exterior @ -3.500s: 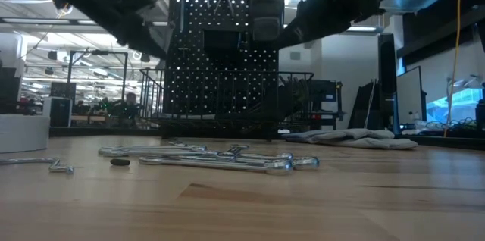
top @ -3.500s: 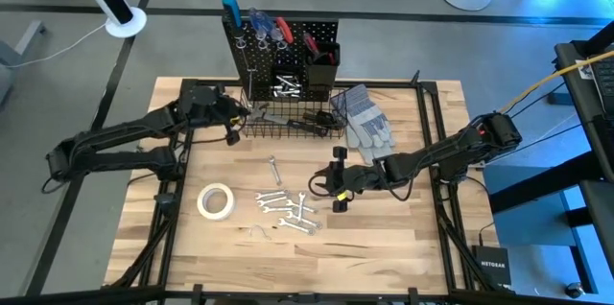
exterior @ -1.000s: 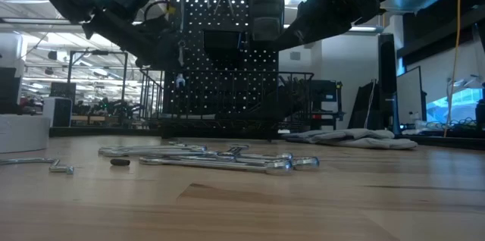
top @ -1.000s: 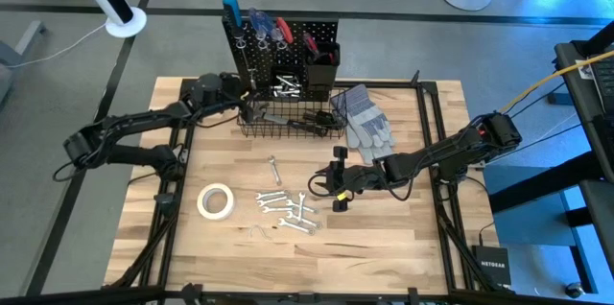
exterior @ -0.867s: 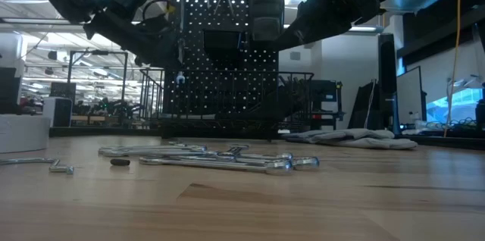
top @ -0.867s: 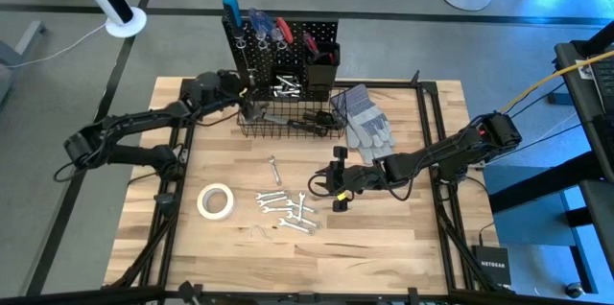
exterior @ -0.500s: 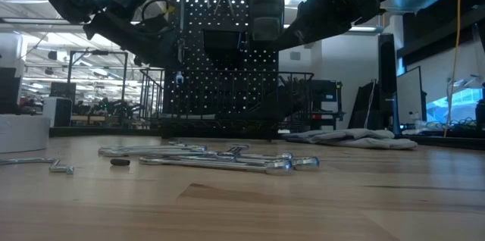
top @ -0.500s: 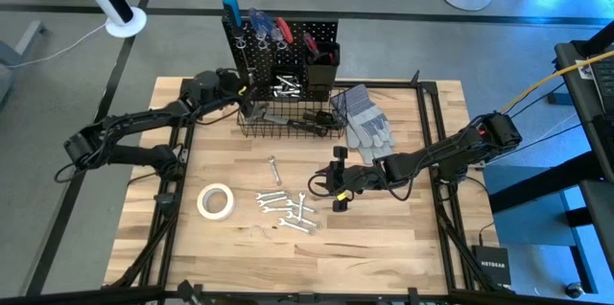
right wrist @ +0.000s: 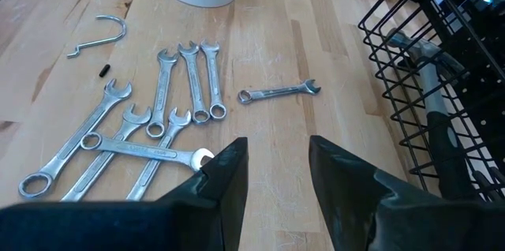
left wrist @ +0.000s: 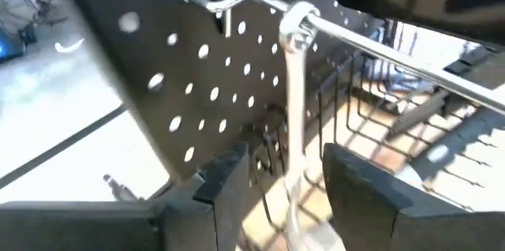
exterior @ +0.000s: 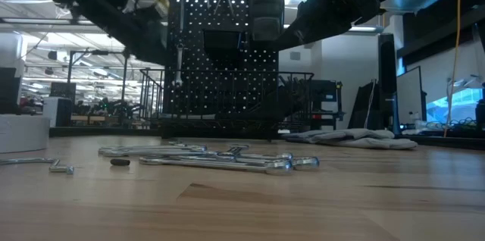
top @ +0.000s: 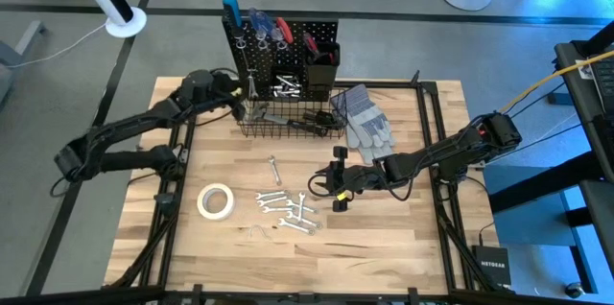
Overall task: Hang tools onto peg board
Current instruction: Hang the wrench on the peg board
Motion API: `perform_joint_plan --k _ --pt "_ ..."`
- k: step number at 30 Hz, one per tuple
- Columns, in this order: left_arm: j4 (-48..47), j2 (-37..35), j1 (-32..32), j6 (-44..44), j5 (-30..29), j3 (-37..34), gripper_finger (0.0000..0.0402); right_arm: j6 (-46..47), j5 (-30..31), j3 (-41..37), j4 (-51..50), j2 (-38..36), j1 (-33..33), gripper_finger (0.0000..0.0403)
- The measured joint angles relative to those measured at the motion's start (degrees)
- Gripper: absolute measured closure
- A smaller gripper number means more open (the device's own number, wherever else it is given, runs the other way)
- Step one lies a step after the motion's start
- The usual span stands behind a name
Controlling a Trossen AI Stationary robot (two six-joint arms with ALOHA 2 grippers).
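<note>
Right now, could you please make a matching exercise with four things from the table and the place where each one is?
Things:
1. white tape roll
2. grey gloves
3. hanging wrench
4. loose silver hook

Places:
A. on a peg of the peg board, between the left gripper's open jaws
B. flat on the wood, beside the wrench pile near the table's front
C. on the table, right of the wire basket
D. on the table, left of the wrench pile

Pairs: 1-D, 2-C, 3-A, 4-B
</note>
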Motion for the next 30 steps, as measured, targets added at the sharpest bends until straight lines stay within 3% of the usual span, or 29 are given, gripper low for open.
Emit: perform_joint_plan --k 4,8,15,21,30 --pt "-7.70 -7.40 -1.91 -0.23 0.72 0.80 0.0243 0.00 0.00 0.00 0.00 0.01 0.00 0.0263" --pt "-12.24 -14.86 -5.95 -1.67 5.05 0.84 0.0246 0.00 0.00 0.00 0.02 0.01 0.01 0.0263" --pt "-17.14 -22.27 -19.10 -4.29 9.99 0.67 0.0247 0.00 0.00 0.00 0.07 0.01 0.00 0.0263" --pt "-17.51 -21.75 -32.99 -7.68 9.10 0.62 0.0247 -0.01 0.00 0.00 0.07 0.01 -0.01 0.0263" --pt "-16.65 -12.82 -50.34 -11.72 -3.26 0.60 0.0247 -0.01 0.00 0.00 0.04 0.01 0.01 0.0263"
